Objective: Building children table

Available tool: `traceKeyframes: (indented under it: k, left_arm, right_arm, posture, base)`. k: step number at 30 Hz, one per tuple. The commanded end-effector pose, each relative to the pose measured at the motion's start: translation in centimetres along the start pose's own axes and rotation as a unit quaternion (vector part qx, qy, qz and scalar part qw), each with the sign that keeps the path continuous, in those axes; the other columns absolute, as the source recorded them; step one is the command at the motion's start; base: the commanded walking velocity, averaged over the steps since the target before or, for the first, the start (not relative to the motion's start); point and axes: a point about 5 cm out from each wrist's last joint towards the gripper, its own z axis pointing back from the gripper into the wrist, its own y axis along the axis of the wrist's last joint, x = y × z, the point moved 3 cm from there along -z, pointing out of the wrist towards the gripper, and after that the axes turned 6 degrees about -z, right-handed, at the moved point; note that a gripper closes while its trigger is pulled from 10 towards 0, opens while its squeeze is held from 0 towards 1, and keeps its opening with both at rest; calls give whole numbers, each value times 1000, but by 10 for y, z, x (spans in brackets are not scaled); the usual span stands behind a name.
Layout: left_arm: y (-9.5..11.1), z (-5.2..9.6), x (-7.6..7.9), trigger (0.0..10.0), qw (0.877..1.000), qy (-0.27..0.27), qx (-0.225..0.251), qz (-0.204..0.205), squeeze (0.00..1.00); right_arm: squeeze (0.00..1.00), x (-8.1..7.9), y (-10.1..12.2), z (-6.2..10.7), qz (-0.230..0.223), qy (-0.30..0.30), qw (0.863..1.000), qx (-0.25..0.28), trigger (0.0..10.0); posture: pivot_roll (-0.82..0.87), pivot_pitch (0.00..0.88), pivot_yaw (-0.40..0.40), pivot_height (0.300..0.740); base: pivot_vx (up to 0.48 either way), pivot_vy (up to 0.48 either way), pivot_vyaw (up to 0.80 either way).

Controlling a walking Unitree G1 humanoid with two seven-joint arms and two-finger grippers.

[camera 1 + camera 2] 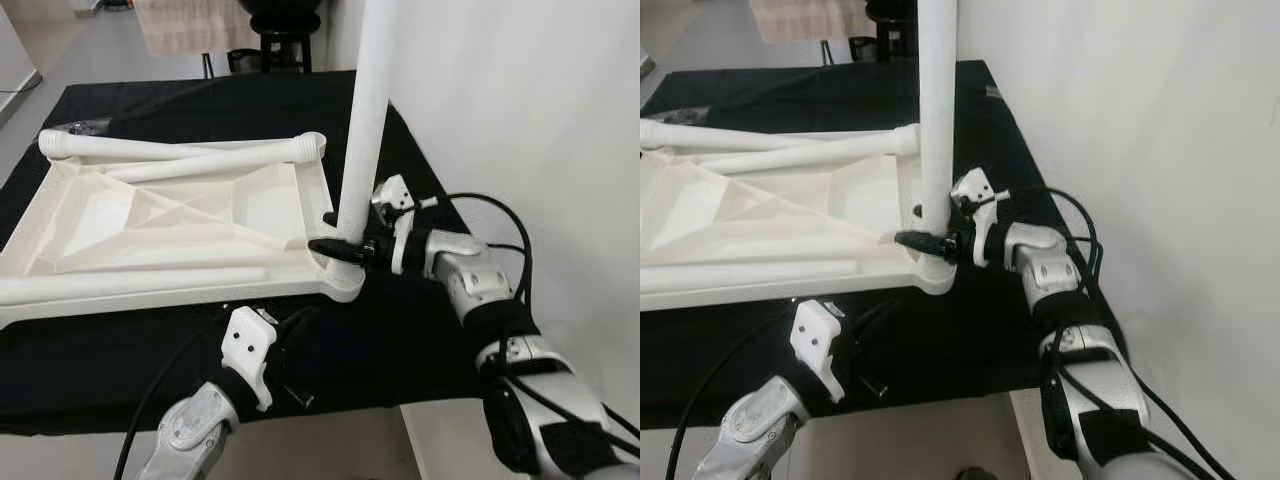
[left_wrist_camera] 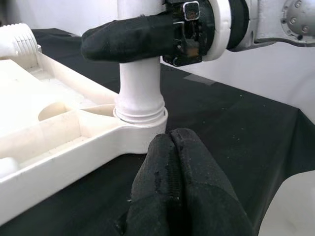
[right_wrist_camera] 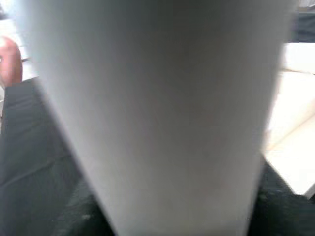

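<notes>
One white table leg (image 1: 366, 110) stands upright in the near right corner socket of the upturned tabletop (image 1: 160, 225) on the black-draped counter (image 1: 420, 330), right gripper (image 1: 335, 247) jaws clamped round its base, left gripper (image 2: 179, 182) jaws closed nearby, while loose legs (image 1: 215, 158) lying on it await fitting.

Beside the black-fingered right tool (image 1: 338, 246) a plain white leg (image 1: 366, 120) stands in the white tabletop (image 1: 170, 225), both on a table (image 1: 420, 330) draped in plain black cloth, with silver arms and a pale grey wall (image 1: 540, 110) beyond.
</notes>
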Motion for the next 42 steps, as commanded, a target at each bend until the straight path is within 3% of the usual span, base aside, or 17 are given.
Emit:
traceKeyframes:
  k: [1,9,11,12,15,17,19,25,26,27,28,29,30,35,36,37,42]
  left_arm:
    - [-1,0,3,10000,1000,-2,-4,5,0]
    - [-2,2,3,10000,1000,-2,-5,4,0]
    - [-2,4,1,10000,1000,-2,-6,4,0]
    - [-2,5,0,10000,1000,-2,-6,3,0]
    - [-2,6,-1,10000,1000,-2,-7,3,0]
    - [-1,9,-4,10000,1000,-2,-8,2,0]
    - [-2,10,-6,10000,1000,-4,-10,2,0]
    - [-2,10,-6,10000,1000,-5,-12,3,0]
    - [-2,10,-6,10000,1000,-4,-11,3,0]
    - [-2,10,-6,10000,1000,-4,-11,3,0]
    - [-2,9,-6,10000,1000,-2,-10,2,0]
    - [-1,8,-6,10000,1000,-1,-10,2,0]
    - [-1,8,-5,10000,1000,-1,-9,3,0]
    - [-2,6,-5,10000,1000,-3,-8,5,0]
    - [-2,6,-4,10000,1000,-3,-8,6,0]
    - [-2,5,-4,10000,1000,-3,-8,6,0]
    - [-2,3,-3,10000,1000,-3,-7,7,0]
  right_arm:
    - [0,4,1,3,-21,-3,1000,17,0]
    - [0,18,-14,27,11,-45,999,10,0]
    - [0,26,-25,39,23,-111,994,-5,0]
    - [0,28,-41,44,15,-171,985,-21,0]
    - [0,29,-51,48,9,-213,976,-32,0]
    - [0,9,-89,61,-50,-383,921,-59,0]
    - [0,-9,-90,71,-26,-439,896,-59,0]
    - [0,-2,-65,62,18,-424,905,-26,0]
    - [0,2,-64,59,16,-427,904,-26,10000]
    - [0,2,-64,59,16,-427,904,-26,10000]
    - [725,3,-57,49,6,-409,912,-6,10000]
    - [725,3,-51,45,-1,-391,920,13,10000]
    - [1000,2,-43,39,-3,-361,932,32,10000]
    - [910,-9,4,23,21,-239,966,94,10000]
    - [361,-12,12,22,35,-205,973,99,10000]
    - [0,-16,20,21,50,-157,981,99,10000]
    - [0,-17,29,23,95,-61,991,66,10000]
  posture:
    - [104,95,-71,740]
    - [99,109,-63,740]
    - [95,115,-61,740]
    - [89,123,-63,740]
    - [87,127,-59,740]
    - [75,144,-30,740]
    - [56,144,-12,740]
    - [58,144,-18,740]
    - [62,141,-25,740]
    - [62,141,-25,740]
    - [73,139,-31,740]
    - [73,139,-31,740]
    - [73,135,-32,740]
    - [68,123,-30,740]
    - [69,122,-30,740]
    - [72,115,-35,740]
    - [82,112,-47,740]
  base:
    - [0,0,0]
    - [0,0,0]
    - [0,0,0]
    - [0,0,0]
    - [0,0,0]
    - [0,0,0]
    - [0,0,0]
    - [0,0,0]
    - [0,0,0]
    - [0,0,0]
    - [0,0,0]
    - [0,0,0]
    - [0,0,0]
    - [0,0,0]
    - [0,0,0]
    - [0,0,0]
    - [0,0,0]
